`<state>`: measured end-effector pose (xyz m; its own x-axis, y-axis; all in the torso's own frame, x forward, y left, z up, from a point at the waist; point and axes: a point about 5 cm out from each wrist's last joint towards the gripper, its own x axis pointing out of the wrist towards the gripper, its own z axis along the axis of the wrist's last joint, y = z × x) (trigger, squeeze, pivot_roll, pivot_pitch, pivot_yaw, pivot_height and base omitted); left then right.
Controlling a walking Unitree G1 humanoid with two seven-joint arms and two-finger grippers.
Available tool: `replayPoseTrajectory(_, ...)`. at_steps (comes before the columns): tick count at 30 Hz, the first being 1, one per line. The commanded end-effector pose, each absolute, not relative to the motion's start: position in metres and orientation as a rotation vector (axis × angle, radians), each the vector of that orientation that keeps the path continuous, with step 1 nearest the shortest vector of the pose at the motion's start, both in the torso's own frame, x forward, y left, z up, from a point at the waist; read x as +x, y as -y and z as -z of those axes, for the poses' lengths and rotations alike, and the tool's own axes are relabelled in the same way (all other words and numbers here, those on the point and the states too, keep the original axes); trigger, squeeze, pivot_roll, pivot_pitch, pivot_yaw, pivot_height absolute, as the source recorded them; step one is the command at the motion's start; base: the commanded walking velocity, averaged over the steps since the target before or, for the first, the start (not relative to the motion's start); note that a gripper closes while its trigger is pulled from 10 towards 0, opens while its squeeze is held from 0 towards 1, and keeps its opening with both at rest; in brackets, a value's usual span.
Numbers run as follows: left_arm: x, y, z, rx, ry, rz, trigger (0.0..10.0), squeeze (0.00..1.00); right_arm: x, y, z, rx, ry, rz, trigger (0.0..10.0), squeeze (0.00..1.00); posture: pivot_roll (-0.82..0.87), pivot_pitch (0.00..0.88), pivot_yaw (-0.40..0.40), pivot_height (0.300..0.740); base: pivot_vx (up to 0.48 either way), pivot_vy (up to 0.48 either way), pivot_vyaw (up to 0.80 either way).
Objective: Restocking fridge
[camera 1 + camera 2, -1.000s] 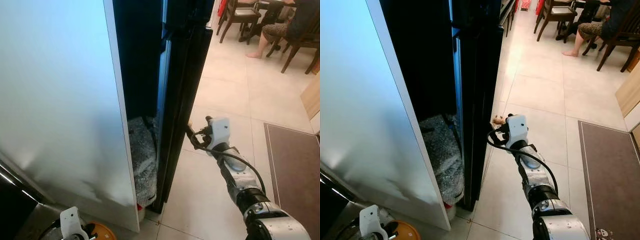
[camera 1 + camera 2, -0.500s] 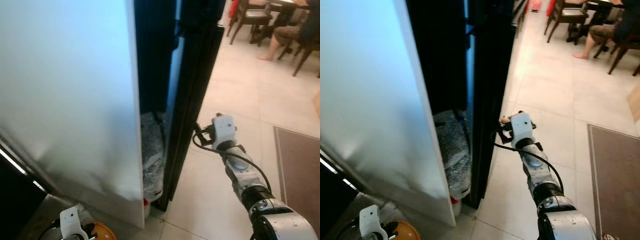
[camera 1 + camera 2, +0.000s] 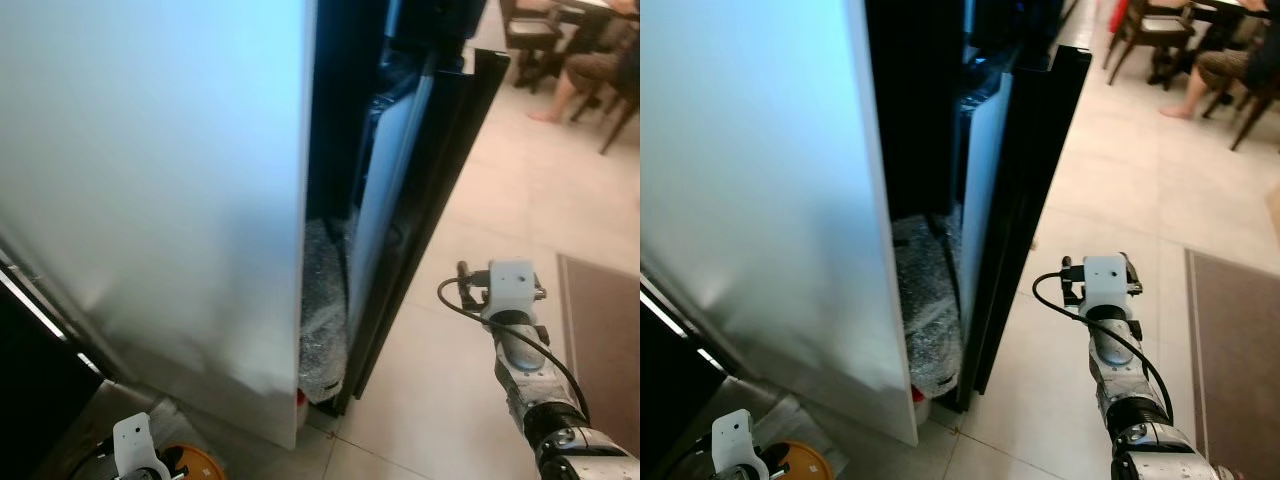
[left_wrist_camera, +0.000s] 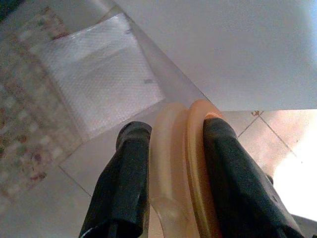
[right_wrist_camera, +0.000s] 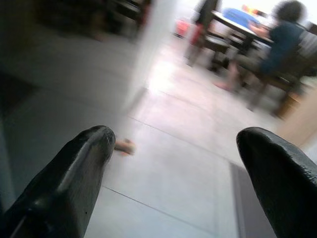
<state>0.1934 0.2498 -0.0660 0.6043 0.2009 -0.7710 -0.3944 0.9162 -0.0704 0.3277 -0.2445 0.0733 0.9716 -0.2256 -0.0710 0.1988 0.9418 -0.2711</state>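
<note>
the fridge door (image 3: 1025,190) stands ajar, just ahead of the right gripper (image 5: 173,168), whose jaws are released with only floor (image 5: 168,148) between them. the left gripper (image 4: 171,183) jaws are clenched on stacked orange bowls (image 4: 183,168). a bubble-wrap bundle (image 3: 930,320) sits beside the fridge.

Head cams look decent on my end: daylight pours in from the dining area well past my right hand (image 3: 1072,280), so the floor tiles (image 3: 1200,180) are bright. The white panel (image 3: 150,180) picks up a soft bluish sheen, a bit smeary. The fridge interior (image 3: 910,100) is nearly black, no detail. Right wrist feed is badly blurred, with the person at the table (image 5: 277,29) just a smudge. Left wrist feed is sharper, with hot glare beside my left hand (image 4: 173,168).
</note>
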Motion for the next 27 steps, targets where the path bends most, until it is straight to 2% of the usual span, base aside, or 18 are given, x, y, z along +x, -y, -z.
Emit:
replayPoseTrajectory(1, 0.19, -0.248, 0.069, -0.227, -0.885, -0.328, 10.0, 0.0, 0.315, 0.263, -0.064, -0.279, -0.142, 0.325, 10.0, 0.0, -0.11, 0.064, -0.016, 0.74, 0.0, 0.0, 0.0)
replayPoseTrajectory(5, 0.19, -0.248, 0.068, -0.217, -0.888, -0.319, 10.0, 0.0, 0.298, 0.28, -0.05, -0.291, -0.217, 0.434, 10.0, 0.0, -0.11, 0.062, -0.017, 0.74, 0.0, 0.0, 0.0)
replayPoseTrajectory(9, 0.191, -0.248, 0.068, -0.211, -0.89, -0.314, 10.0, 0.0, 0.283, 0.277, -0.026, -0.257, -0.349, 0.436, 10.0, 0.0, -0.11, 0.062, -0.017, 0.74, 0.0, 0.0, 0.0)
replayPoseTrajectory(12, 0.191, -0.248, 0.068, -0.198, -0.892, -0.303, 10.0, 0.0, 0.273, 0.266, -0.007, -0.223, -0.448, 0.369, 10.0, 0.0, -0.11, 0.059, -0.016, 0.74, 0.0, 0.0, 0.0)
replayPoseTrajectory(15, 0.192, -0.248, 0.068, -0.189, -0.893, -0.296, 10.0, 0.0, 0.275, 0.248, -0.003, -0.201, -0.427, 0.269, 10.0, 0.0, -0.11, 0.057, -0.015, 0.74, 0.0, 0.0, 0.0)
replayPoseTrajectory(22, 0.192, -0.248, 0.068, -0.172, -0.899, -0.287, 10.0, 0.0, 0.276, 0.228, 0.003, -0.215, -0.464, 0.146, 10.0, 0.0, -0.11, 0.053, -0.019, 0.74, 0.0, 0.0, 0.0)
replayPoseTrajectory(27, 0.192, -0.248, 0.068, -0.163, -0.904, -0.28, 10.0, 0.0, 0.252, 0.218, 0.032, -0.238, -0.671, 0.046, 10.0, 0.0, -0.11, 0.052, -0.021, 0.74, 0.0, 0.0, 0.0)
